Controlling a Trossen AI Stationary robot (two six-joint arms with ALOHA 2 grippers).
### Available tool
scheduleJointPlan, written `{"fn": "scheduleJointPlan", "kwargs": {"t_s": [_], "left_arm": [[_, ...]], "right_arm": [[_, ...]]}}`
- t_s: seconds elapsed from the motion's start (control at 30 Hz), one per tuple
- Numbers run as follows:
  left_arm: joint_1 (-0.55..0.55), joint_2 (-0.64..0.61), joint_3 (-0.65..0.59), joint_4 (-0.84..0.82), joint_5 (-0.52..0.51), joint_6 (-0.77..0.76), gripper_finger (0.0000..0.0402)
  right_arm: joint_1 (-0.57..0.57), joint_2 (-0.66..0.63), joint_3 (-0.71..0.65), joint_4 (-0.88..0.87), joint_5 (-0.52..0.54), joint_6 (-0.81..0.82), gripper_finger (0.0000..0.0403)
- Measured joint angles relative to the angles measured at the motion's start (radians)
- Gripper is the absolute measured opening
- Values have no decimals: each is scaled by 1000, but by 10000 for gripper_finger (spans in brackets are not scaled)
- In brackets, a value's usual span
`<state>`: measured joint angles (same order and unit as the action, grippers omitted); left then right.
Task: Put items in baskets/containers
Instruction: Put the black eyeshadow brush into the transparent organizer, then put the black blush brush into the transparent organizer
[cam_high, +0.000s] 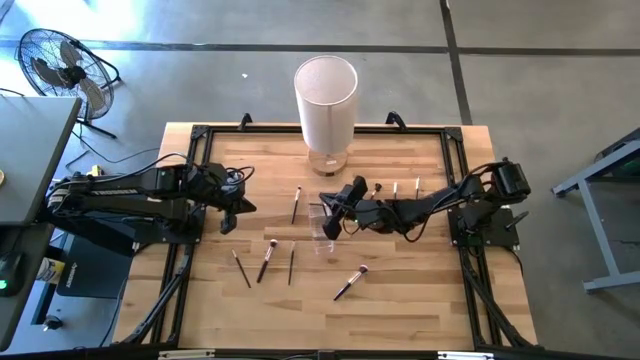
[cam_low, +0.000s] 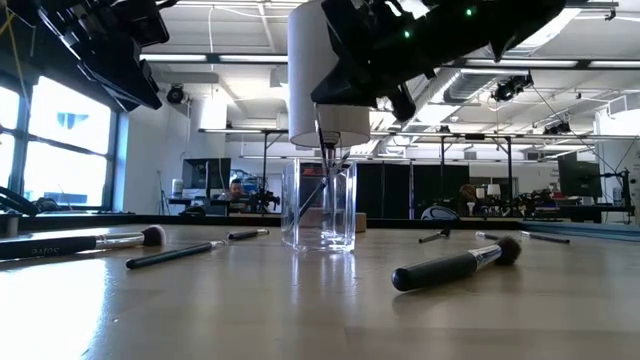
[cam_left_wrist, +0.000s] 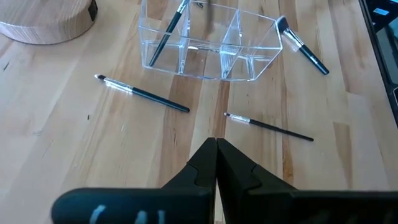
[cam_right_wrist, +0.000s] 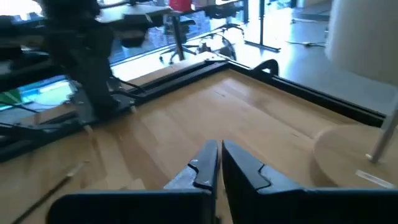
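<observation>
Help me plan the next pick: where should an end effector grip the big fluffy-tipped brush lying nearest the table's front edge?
Grip the big brush mid-handle, coming straight down from above with the fingers across its shaft. It lies flat and diagonal on bare wood, apart from the other brushes; the handle is rigid, while the bristle head is soft.

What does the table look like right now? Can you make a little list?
Container: clear plastic organizer with compartments, mid-table
Inside it: one brush, leaning
Right gripper: above the organizer, fingers shut
Left gripper: waiting at the left side, shut, empty
Loose brushes: several lying flat on the table
Behind: tall white cylinder
</observation>
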<state>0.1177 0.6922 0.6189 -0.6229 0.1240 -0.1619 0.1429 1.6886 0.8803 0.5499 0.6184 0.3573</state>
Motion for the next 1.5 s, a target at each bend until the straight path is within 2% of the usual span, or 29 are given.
{"fn": "scheduleJointPlan", "kwargs": {"t_s": [0.1,0.2,0.3,0.43,0.63,0.73,0.8,0.9,1.03,1.17,1.33,1.5], "left_arm": [[0,0,0,3,-2,0,1],[0,0,0,7,-3,0,1],[0,0,0,32,-3,-49,13],[0,0,0,100,-21,-64,67],[0,0,2,223,-171,-107,156],[0,4,21,210,-193,-196,168],[-7,35,46,179,-221,-281,169],[-53,112,91,108,-290,-411,170],[-147,256,180,36,-376,-524,170],[-216,426,277,-90,-421,-678,170],[-232,624,365,-251,-315,-915,170],[-232,787,372,-235,-202,-973,170]], "right_arm": [[-2,-5,22,-33,-38,-18,57],[-5,-25,50,-138,-61,-21,96],[-6,-76,95,-341,-70,-17,130],[-1,-171,171,-652,-80,81,156],[22,-319,232,-1169,-138,447,148],[47,-372,181,-1378,-125,630,127],[64,-405,110,-1454,-130,733,113],[86,-466,-10,-1448,-194,808,98],[103,-535,-153,-1400,-294,820,86],[104,-597,-251,-1354,-331,820,83],[104,-670,-326,-1316,-307,766,83],[104,-729,-358,-1315,-287,713,83]]}}
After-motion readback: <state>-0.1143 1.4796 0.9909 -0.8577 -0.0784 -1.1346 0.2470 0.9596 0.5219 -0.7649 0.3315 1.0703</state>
